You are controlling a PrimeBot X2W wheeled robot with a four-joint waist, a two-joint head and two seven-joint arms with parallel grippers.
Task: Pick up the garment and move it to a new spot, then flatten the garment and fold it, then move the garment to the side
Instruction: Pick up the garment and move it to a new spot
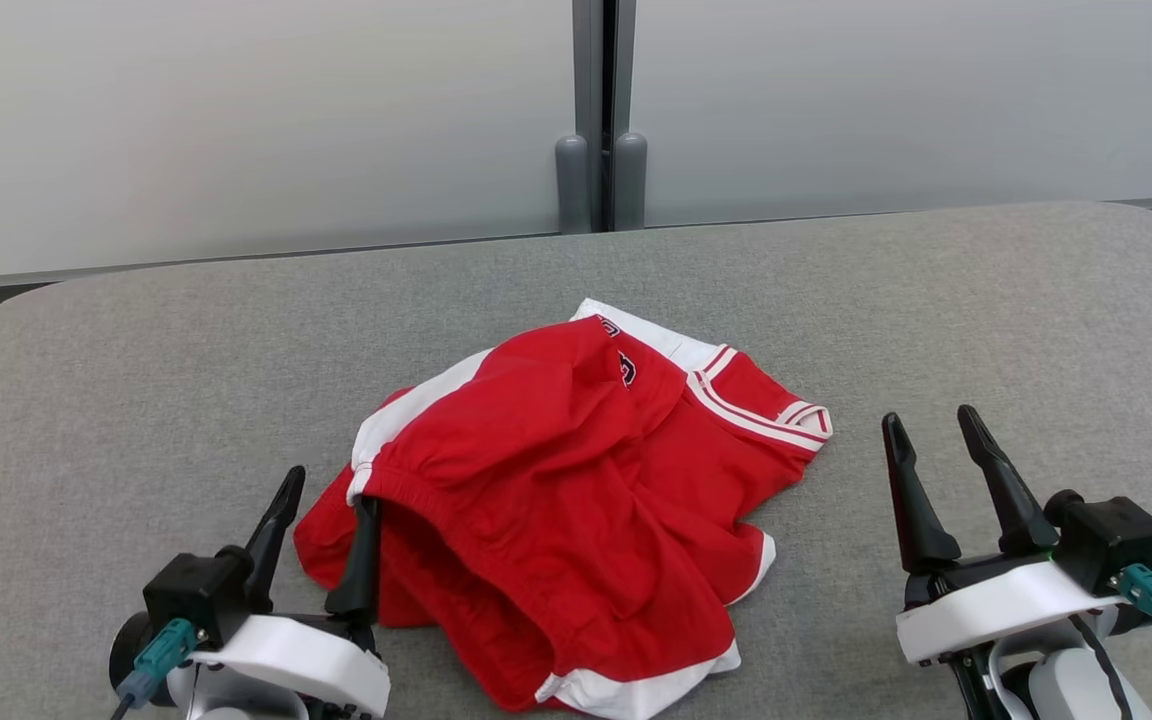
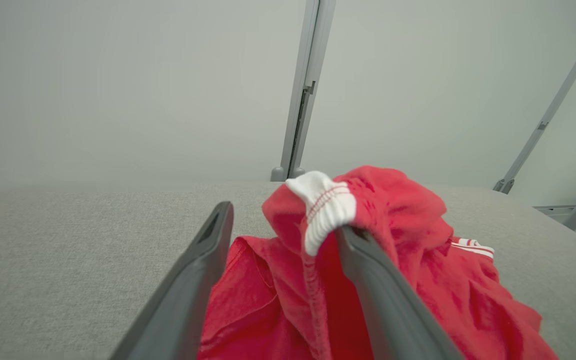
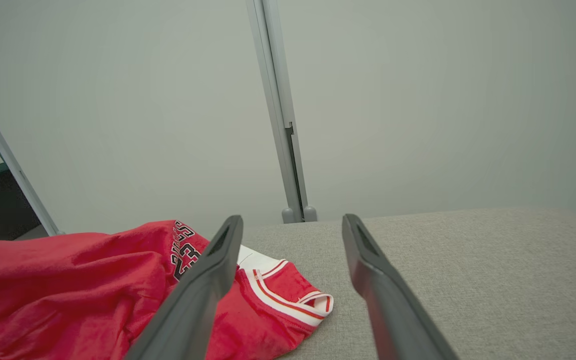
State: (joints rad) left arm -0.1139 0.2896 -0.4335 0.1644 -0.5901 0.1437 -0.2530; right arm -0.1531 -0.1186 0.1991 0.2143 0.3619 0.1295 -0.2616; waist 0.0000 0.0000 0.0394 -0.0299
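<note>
**Head view.** Item: red garment [image 1: 576, 470] with white trim, in a crumpled heap on the grey table [image 1: 136, 380], centre and toward the near edge.
- Progress, as judged: the cloth is bunched, neither flattened nor folded. Whether this is its new spot cannot be told. Flattening, folding and the move aside are all left to do.
- Left claw [image 1: 331, 487]: near left, arm raised, fingers pointing far and spread wide. One finger lies against the elastic edge of the cloth, with nothing pinched.
- Right claw [image 1: 928, 415]: near right, wide open, empty, apart from the cloth.

**Left wrist view.** Left claw [image 2: 284, 217] well above the table. A white-trimmed fold [image 2: 325, 207] drapes over the tip of one finger [image 2: 388, 305]; the other finger is bare.

**Right wrist view.** Right claw [image 3: 293, 218] open on nothing, well above bare table [image 3: 468, 275]. The garment [image 3: 68, 285] lies to its left.
</note>
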